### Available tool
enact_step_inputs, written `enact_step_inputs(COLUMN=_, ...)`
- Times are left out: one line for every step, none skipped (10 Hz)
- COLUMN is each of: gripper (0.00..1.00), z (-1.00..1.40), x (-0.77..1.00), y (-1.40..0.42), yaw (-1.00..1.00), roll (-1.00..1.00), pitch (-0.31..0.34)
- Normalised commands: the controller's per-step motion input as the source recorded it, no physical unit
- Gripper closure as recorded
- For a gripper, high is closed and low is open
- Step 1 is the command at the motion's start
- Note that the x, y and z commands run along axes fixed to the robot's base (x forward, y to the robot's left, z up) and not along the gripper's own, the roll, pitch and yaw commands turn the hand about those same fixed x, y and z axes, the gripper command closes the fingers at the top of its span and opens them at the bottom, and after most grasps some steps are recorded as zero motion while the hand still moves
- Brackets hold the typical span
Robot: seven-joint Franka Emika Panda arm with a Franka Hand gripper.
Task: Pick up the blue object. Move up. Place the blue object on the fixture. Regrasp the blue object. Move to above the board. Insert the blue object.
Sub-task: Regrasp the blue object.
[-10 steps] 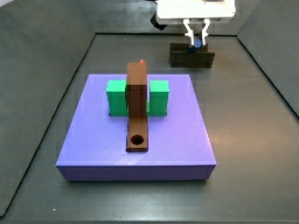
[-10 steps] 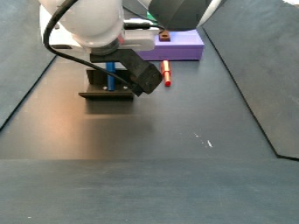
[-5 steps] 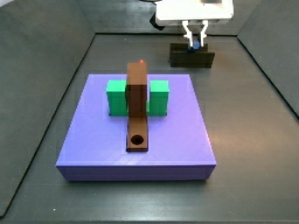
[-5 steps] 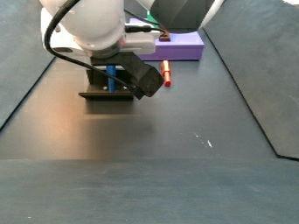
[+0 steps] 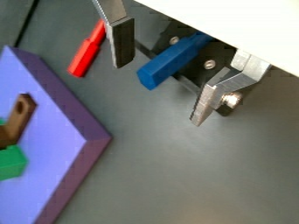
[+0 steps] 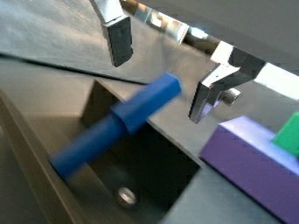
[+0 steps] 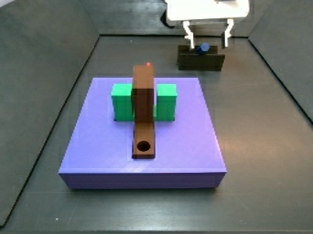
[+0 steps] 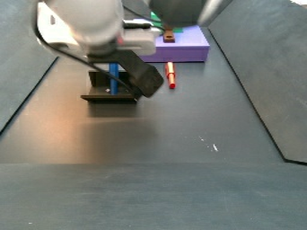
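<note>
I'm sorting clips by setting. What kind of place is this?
Probably a lab test cell for robot assembly, not a home or shop: a dark floor with raised walls, a purpose-made board and the fixture holding the blue object. The tool hangs open above the fixture.

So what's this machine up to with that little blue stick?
The robot's hand hovers open above the dark fixture at the far end of the table. The blue object rests in the fixture's slot, with the fingers spread on either side, not touching it. The board with its green block waits nearby.
</note>
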Motion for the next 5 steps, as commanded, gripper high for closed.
enact_step_inputs(gripper=0.00, z=0.27, x=0.07, y=0.00, yaw=-0.02, roll=1.00, pitch=-0.094)
enact_step_inputs(gripper=0.00, z=0.35, x=-0.14, y=0.00, yaw=-0.13, roll=1.00, pitch=0.000)
enact_step_inputs(gripper=0.00, z=0.37, x=-0.39, y=0.00, yaw=-0.21, roll=0.99, pitch=0.023)
enact_step_inputs(gripper=0.00, z=0.31, x=-0.27, y=0.00, yaw=-0.20, roll=1.00, pitch=0.000)
enact_step_inputs(gripper=0.00, z=0.17, x=-0.08, y=0.00, yaw=-0.15, roll=1.00, pitch=0.000)
